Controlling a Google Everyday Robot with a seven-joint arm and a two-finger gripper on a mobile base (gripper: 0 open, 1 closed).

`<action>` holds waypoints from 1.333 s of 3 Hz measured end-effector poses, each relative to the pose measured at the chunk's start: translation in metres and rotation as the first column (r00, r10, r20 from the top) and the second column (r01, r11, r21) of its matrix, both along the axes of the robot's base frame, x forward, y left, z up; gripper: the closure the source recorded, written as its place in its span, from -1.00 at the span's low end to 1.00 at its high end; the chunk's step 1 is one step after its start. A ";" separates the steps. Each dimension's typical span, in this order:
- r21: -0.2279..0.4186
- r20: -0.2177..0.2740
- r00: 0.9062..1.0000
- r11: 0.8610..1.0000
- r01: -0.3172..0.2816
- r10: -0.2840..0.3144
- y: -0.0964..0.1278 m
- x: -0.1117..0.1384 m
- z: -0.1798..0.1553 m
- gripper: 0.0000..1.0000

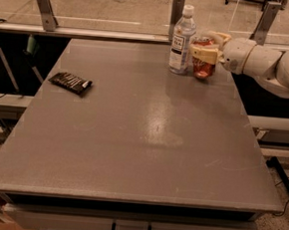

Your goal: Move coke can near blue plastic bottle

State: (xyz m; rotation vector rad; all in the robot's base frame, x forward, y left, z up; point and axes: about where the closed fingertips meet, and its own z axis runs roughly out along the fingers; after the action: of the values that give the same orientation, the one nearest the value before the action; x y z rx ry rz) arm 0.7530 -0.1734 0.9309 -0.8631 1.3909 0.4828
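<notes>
Reaching in from the right, the arm [268,64] is cut off by the frame edge. Its gripper [206,46] is clamped around the coke can [203,68], one finger hiding the can's upper half. The can is just right of the blue plastic bottle [182,40], at the far side of the table [142,147]. Whether the can touches the surface cannot be determined.

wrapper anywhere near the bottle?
No, the snack wrapper lies left on the table, while the hand grips the coke can beside the blue plastic bottle far back.
</notes>
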 end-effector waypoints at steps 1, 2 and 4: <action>0.067 -0.001 1.000 0.997 -0.024 0.024 -0.009 0.005 -0.010 0.65; 0.107 -0.003 0.999 0.994 -0.032 0.033 -0.016 0.006 -0.015 0.19; 0.108 -0.003 0.999 0.994 -0.032 0.033 -0.016 0.006 -0.012 -0.73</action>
State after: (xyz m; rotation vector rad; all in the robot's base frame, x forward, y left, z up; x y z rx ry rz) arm 0.7586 -0.1891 0.9185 -0.7984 1.3445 0.5797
